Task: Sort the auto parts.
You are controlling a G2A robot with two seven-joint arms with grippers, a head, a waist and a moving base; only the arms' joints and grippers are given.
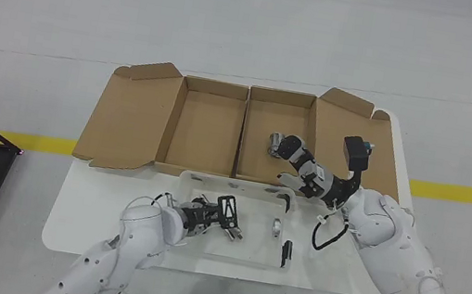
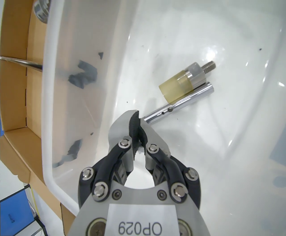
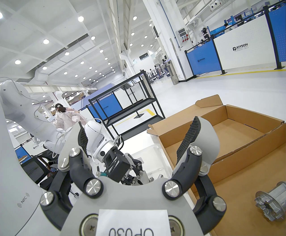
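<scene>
My left gripper (image 2: 136, 121) pinches closed on nothing beside the chrome rod (image 2: 185, 98). My right gripper (image 3: 138, 126) gapes wide; the metal hub (image 3: 271, 204) is partly cut off.

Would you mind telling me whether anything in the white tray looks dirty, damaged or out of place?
Only small things: dark specks dot the floor of the white tray, like grit. The chrome rod and the rubber-capped stud lie touching side by side, with no visible damage.

White casings are being worn by the arms (image 1: 394, 239); grey fingers (image 2: 117, 127) with black pads (image 3: 190, 134) are being held by silver screws (image 2: 100, 190).
</scene>
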